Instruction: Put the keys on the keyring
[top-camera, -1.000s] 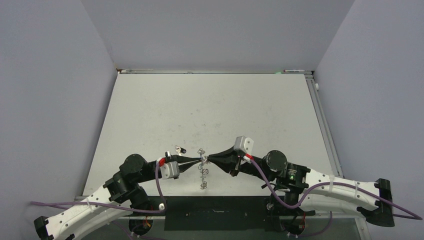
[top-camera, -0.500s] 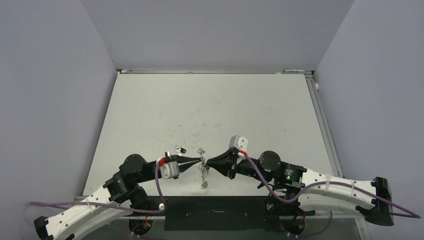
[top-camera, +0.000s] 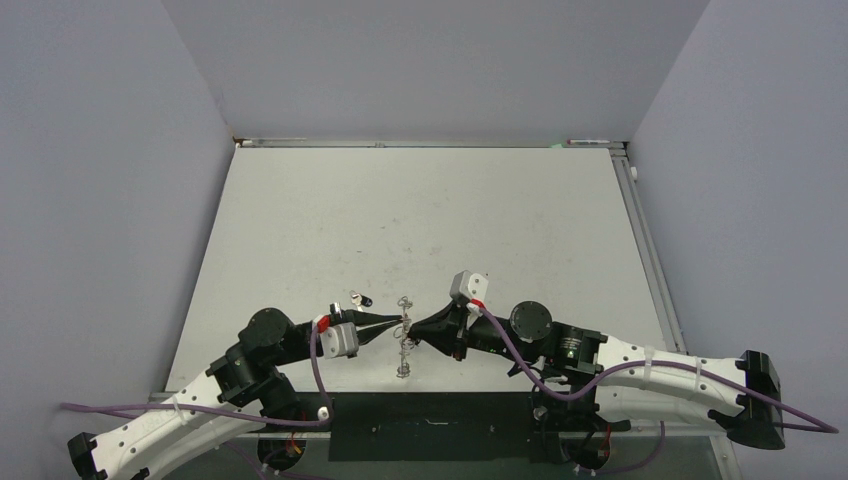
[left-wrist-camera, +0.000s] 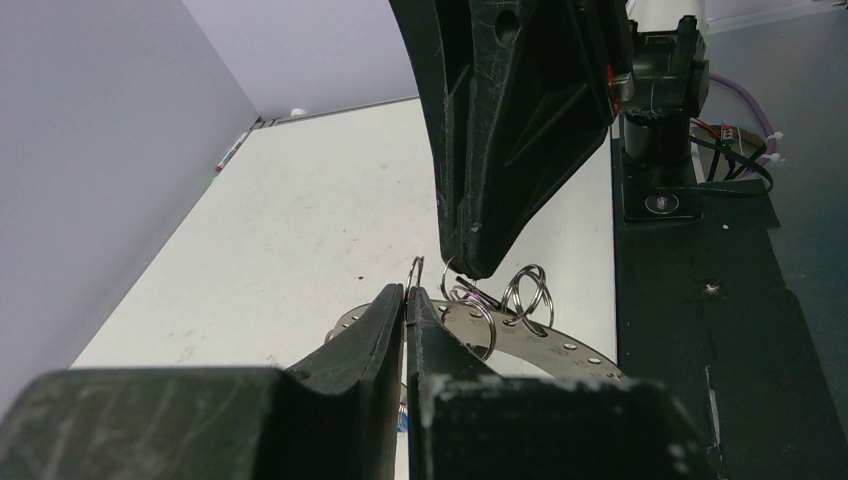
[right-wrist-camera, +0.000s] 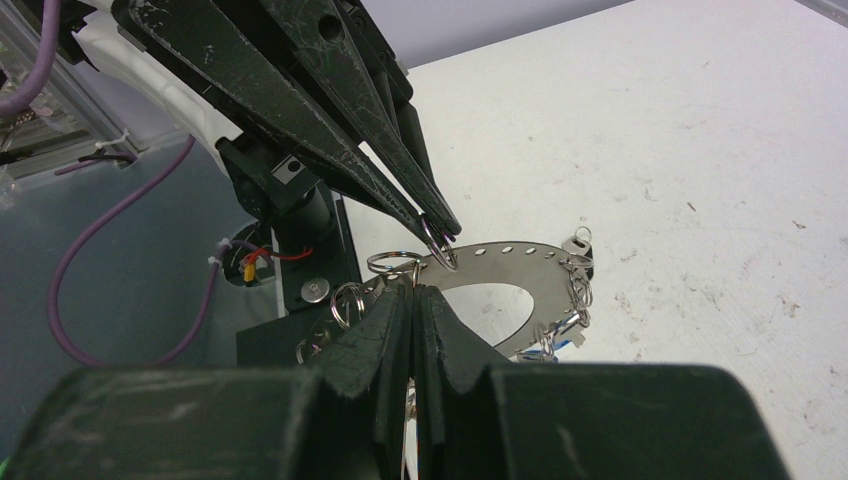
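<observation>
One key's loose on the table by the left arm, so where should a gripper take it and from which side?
Pinch the key across its narrow width, straight down from above: it lies flat on the table, leaving no raised edge for a side approach. Its head end is too small to tell. The left gripper is nearest, but it is shut on the keyring.

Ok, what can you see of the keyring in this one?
The keyring is a wide, flat silver metal band, its rim pierced with small holes, several carrying wire loops. A small silver key lies on the table behind it. The keyring stands edge-on in the top view. The left end effector is shut on one loop, the right end effector on another nearby. Whether the keyring touches the table is unclear.
</observation>
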